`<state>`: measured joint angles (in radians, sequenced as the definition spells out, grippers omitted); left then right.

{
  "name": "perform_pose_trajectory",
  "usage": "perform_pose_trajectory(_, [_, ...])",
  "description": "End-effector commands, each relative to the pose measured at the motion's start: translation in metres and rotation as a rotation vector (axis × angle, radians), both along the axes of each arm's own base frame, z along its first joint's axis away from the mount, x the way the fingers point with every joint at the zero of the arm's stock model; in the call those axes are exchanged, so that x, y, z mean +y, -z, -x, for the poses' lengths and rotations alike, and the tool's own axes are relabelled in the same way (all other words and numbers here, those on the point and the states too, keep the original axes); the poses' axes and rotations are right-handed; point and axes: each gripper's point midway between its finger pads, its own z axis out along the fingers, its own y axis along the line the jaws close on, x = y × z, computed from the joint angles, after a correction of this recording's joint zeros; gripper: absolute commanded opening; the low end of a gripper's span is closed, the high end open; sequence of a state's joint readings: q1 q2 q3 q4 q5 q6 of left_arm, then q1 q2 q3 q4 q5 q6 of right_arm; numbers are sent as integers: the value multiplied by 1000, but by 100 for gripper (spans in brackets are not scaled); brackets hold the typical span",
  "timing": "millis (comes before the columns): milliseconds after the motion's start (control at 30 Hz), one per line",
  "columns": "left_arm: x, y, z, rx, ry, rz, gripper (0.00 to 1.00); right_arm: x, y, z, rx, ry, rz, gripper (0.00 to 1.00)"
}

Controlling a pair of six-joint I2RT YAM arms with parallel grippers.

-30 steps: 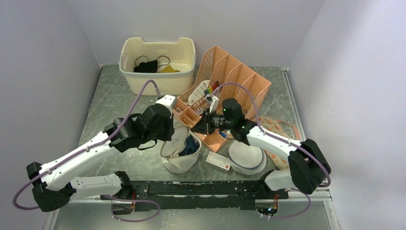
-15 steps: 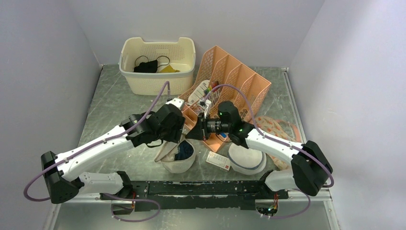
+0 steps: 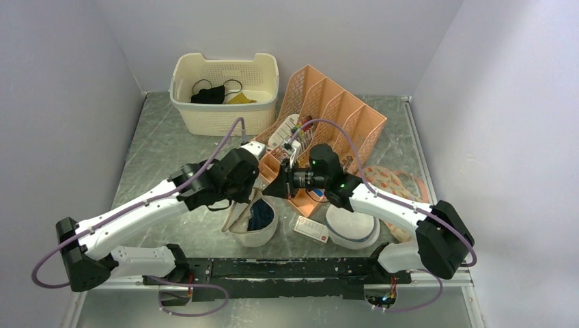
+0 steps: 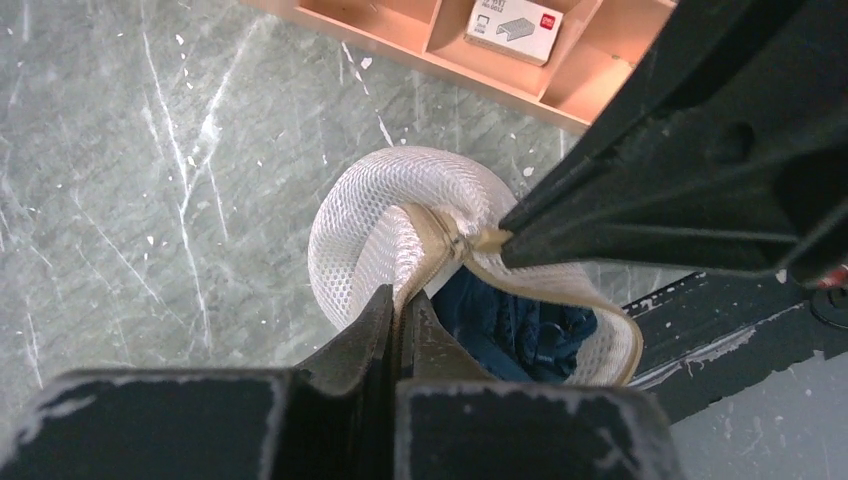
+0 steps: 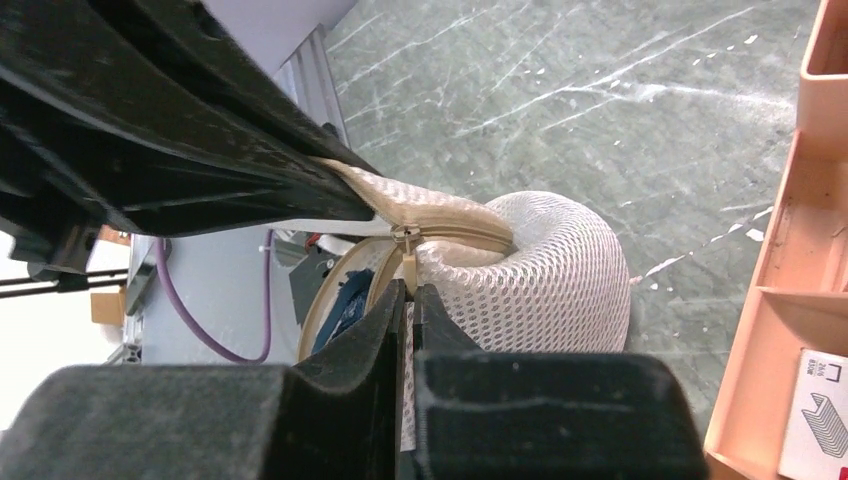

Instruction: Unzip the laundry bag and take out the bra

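Note:
The laundry bag [image 3: 256, 232] is white mesh with a beige zipper rim and sits near the table's front middle, partly open. The dark navy bra [image 3: 261, 215] lies inside it and also shows in the left wrist view [image 4: 510, 325]. My left gripper [image 4: 400, 300] is shut on the bag's beige rim [image 4: 420, 260]. My right gripper [image 5: 408, 292] is shut on the zipper pull tab [image 5: 407, 262], just right of the left gripper [image 3: 254, 196]. In the top view the two grippers meet over the bag, the right gripper [image 3: 270, 190] almost touching the left.
A cream basket [image 3: 225, 113] with a black cloth [image 3: 208, 94] stands at the back. A peach file organizer [image 3: 334, 109] is behind the grippers, holding a staples box [image 4: 515, 25]. A white mesh disc with grey-blue rim [image 3: 351, 225] and a small card [image 3: 312, 230] lie right of the bag.
My left arm moved down a little onto the bag's rim. My right gripper moved left to meet it. The bag's opening is pulled narrower and shifted slightly.

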<state>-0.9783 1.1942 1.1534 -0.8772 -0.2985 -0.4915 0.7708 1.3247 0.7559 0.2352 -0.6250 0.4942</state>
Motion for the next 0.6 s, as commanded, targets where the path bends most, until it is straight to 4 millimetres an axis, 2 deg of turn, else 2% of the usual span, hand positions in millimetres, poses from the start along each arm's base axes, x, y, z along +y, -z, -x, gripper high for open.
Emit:
perform_pose_trajectory(0, [6,-43,-3,-106,2,97,7,0,-1,-16,7,65,5,0])
perform_pose_trajectory(200, [11,-66,3,-166,-8,212,7,-7,15,-37,107,94,19,0])
perform_pose_trajectory(367, [19,-63,8,-155,-41,234,8,-3,12,-36,93,55,11,0])
perform_pose_trajectory(433, [21,-55,9,-135,-58,215,17,-2,5,-32,76,32,-10,0])
perform_pose_trajectory(567, [23,-36,6,-92,-89,147,39,-1,-7,-21,32,-12,-40,0])
